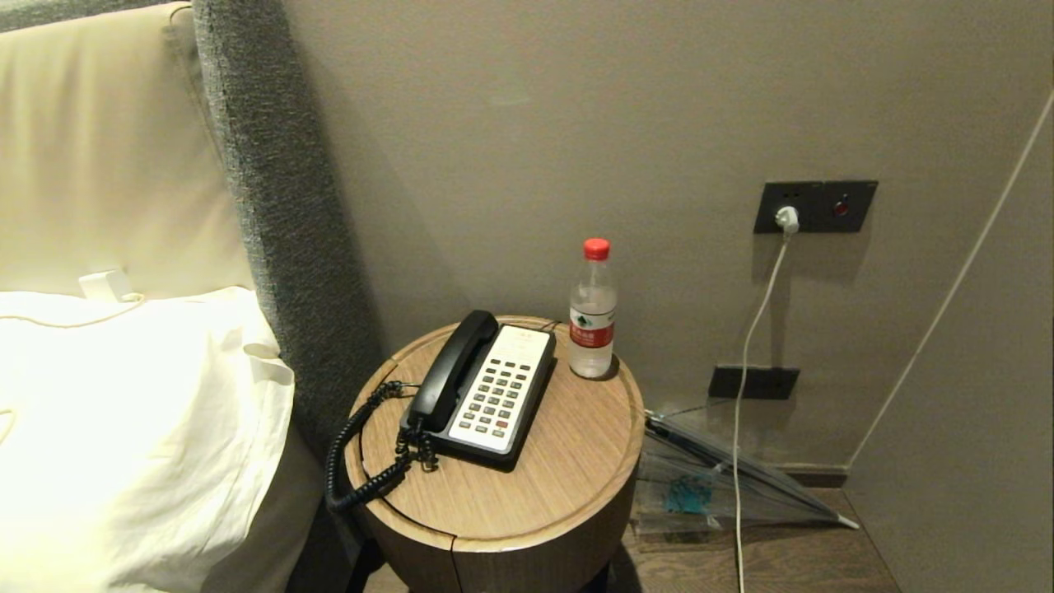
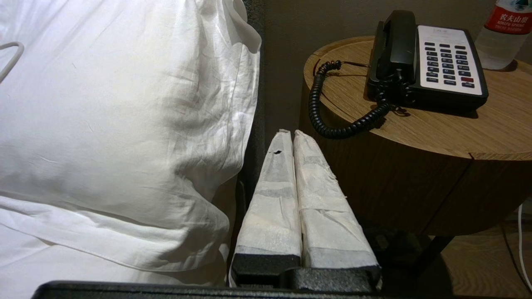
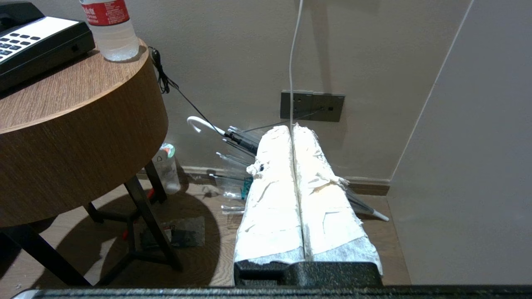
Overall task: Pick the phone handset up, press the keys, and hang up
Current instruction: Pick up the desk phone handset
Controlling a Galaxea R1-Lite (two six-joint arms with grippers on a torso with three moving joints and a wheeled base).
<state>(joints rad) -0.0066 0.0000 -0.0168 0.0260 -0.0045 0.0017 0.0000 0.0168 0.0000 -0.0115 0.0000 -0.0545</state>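
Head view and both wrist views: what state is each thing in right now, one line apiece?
phone handset: on its cradle, not lifted.
coiled cord: slack, looping over the table edge.
water bottle: upright, red cap on.
charger plug: plugged into the wall socket.
umbrella: folded, lying on the floor.
left gripper: jaws shut, empty, below the table.
right gripper: jaws shut, empty.

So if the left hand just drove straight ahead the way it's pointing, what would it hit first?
Probably the round side table's wooden wall, near its left edge, below the handset's coiled cord. The shut left hand points at the dark gap between pillow and table, so depth is hard to judge.
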